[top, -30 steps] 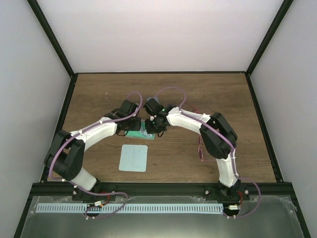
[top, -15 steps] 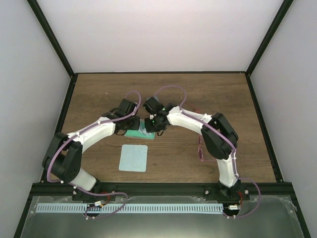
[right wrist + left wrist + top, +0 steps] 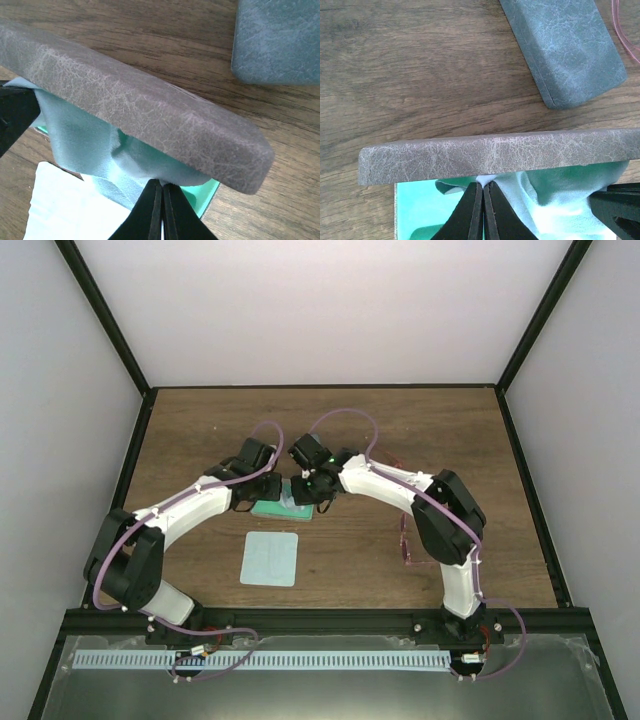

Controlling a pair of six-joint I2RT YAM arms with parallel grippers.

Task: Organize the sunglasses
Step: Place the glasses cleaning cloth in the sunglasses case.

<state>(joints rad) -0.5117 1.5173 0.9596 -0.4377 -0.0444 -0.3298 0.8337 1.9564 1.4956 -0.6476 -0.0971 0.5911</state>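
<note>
An open oblong case with a grey-brown lid (image 3: 490, 155) and green lining (image 3: 417, 202) lies mid-table (image 3: 272, 509). A pale teal cloth (image 3: 560, 200) is bunched in it. My left gripper (image 3: 484, 184) is shut on one fold of this cloth just under the lid. My right gripper (image 3: 162, 183) is shut on another fold (image 3: 75, 130) from the opposite side. The translucent pink sunglasses (image 3: 405, 545) lie on the table beside the right arm. A thin reddish frame (image 3: 394, 464) peeks out behind that arm, mostly hidden.
A closed blue-grey case (image 3: 565, 50) lies just beyond the open one, also in the right wrist view (image 3: 280, 40); the arms hide it from above. A second teal cloth (image 3: 270, 558) lies flat nearer the bases. Black frame rails edge the table.
Both grippers have edged slightly toward the far side, staying together over the open case. The flat cloth and the pink sunglasses have not moved.
</note>
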